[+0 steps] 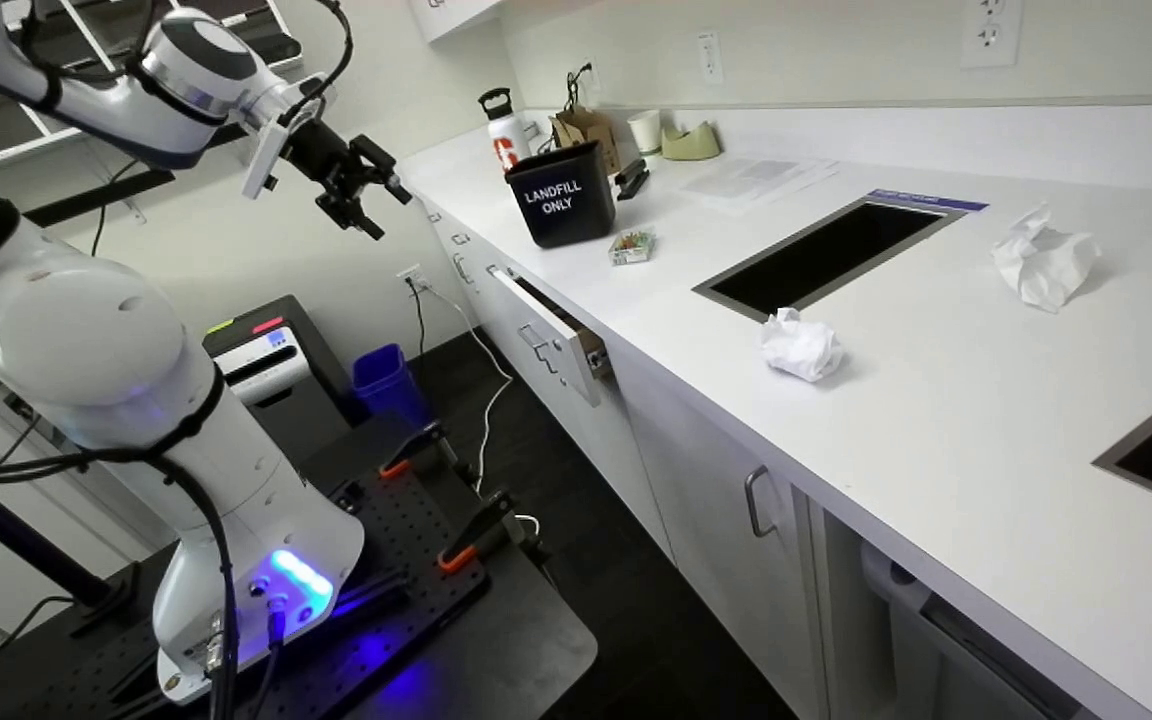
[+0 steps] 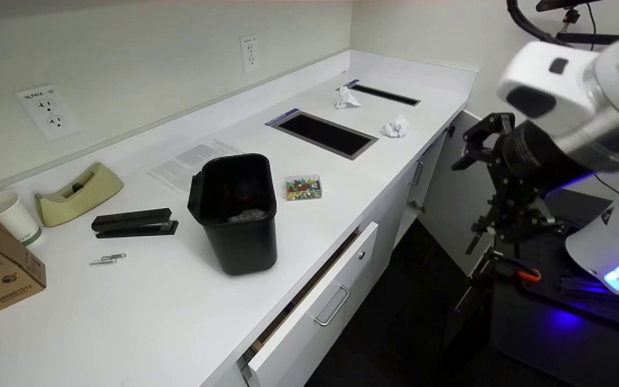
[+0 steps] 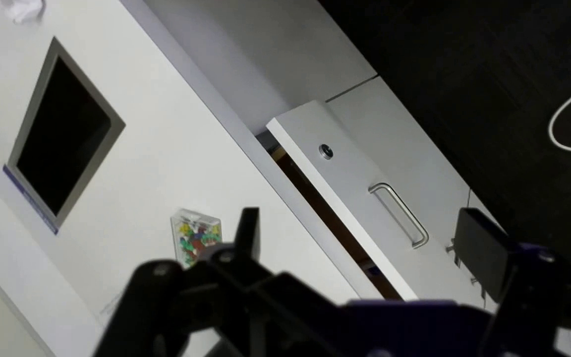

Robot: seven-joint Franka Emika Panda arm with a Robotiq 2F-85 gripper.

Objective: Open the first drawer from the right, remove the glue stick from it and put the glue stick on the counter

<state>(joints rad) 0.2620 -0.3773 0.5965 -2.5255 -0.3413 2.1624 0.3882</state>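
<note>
The drawer stands partly open, leaving a narrow gap below the counter edge. Its white front and metal handle show in an exterior view and in the wrist view. My gripper is open and empty, above and apart from the drawer; it also shows in an exterior view. In the wrist view its fingers are wide apart, with the handle beyond them. A small white and dark-blue item lies in the gap; I cannot tell what it is. No reddish-orange glue stick shows. The white counter runs alongside.
A black bin, a clear box of coloured pins, a stapler and a tape dispenser stand on the counter. Crumpled papers lie beside a dark rectangular cutout. A white bottle stands at the far end.
</note>
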